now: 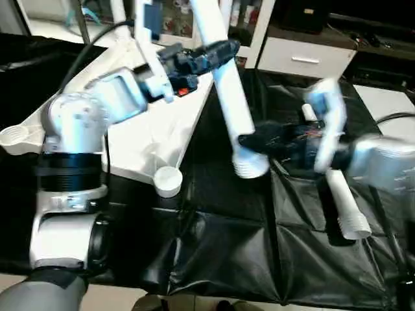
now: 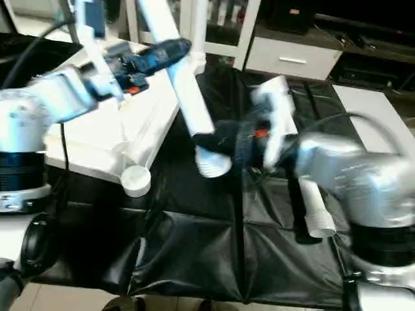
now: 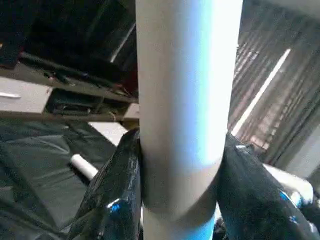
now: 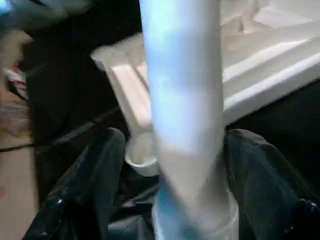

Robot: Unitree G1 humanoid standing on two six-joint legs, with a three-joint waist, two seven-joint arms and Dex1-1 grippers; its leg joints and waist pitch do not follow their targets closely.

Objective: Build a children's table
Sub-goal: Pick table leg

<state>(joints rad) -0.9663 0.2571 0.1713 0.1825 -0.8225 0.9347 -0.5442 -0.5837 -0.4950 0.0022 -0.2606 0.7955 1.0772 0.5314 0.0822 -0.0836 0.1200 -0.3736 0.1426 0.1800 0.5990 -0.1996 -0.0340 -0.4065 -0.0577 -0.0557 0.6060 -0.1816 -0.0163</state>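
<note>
Silver forearms fill the foreground of both head views, the left one bulky and close at the lower edge. Beyond them a white tapered leg [image 1: 227, 91] is held up off the black-draped surface [image 1: 246, 253], tilted, its ribbed thicker end [image 1: 249, 165] lowest and its other end running out of the picture top. Left pincer [image 1: 217, 50] grips this leg high up, black fingers [image 3: 117, 195] on either side of the tube and touching it. Right pincer [image 2: 224, 144] is open around the same leg just above the ribbed end; its fingers [image 4: 95, 185] flank the tube, the pad on one side touching, and contact on the other side I cannot tell for certain. White table top [image 1: 149, 142] lies underside up on the surface, just beside the held leg on the robot's left side, ribs and raised rim visible. One round corner socket [image 1: 168, 180] sits nearest the leg's lower end, close but apart from it. Another corner socket [image 1: 14, 136] shows at the far left edge of the top. A second white leg [image 1: 347, 204] lies flat on the black cover, on the other side of the held leg from the top, under the right forearm. Cabinets and a white drawer [image 1: 301, 58] stand beyond the surface.
</note>
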